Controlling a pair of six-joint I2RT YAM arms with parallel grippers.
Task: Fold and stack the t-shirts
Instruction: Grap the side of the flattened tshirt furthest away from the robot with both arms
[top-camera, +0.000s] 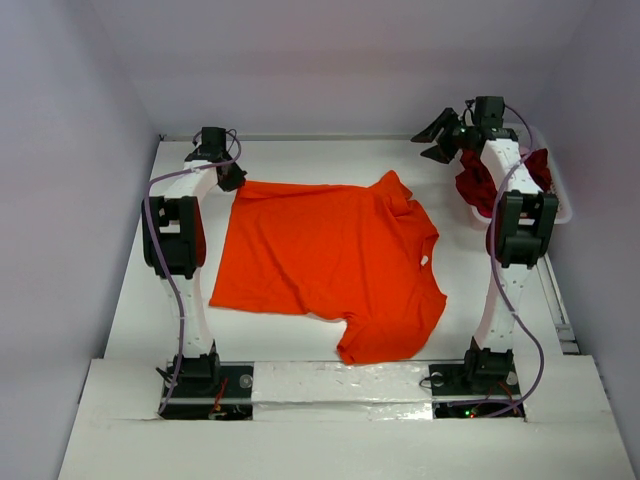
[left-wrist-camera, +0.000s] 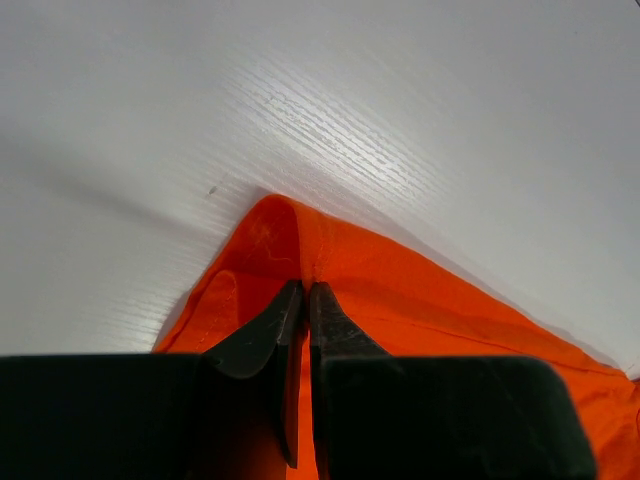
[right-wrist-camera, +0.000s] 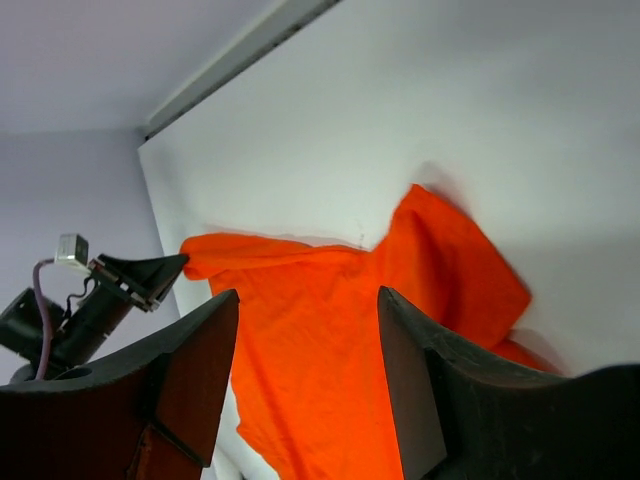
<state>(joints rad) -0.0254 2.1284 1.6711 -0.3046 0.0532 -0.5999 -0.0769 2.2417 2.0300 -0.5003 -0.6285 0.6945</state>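
White table (top-camera: 130, 300) holds the orange t-shirt (top-camera: 330, 260) spread mostly flat mid-table, long axis left to right, hem toward the left arm, neck toward the right. We see a dark red t-shirt (top-camera: 480, 185) bunched in the basket (top-camera: 560, 205) at far right. Left gripper (left-wrist-camera: 305, 290) is pinched on the orange shirt's far-left hem corner; right gripper (top-camera: 440, 135) hangs spread and empty, the far sleeve lying near-left of it.

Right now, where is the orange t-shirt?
In the top view the orange t-shirt lies spread on the table, its far-left corner pinched by the left gripper, the basket to its right.
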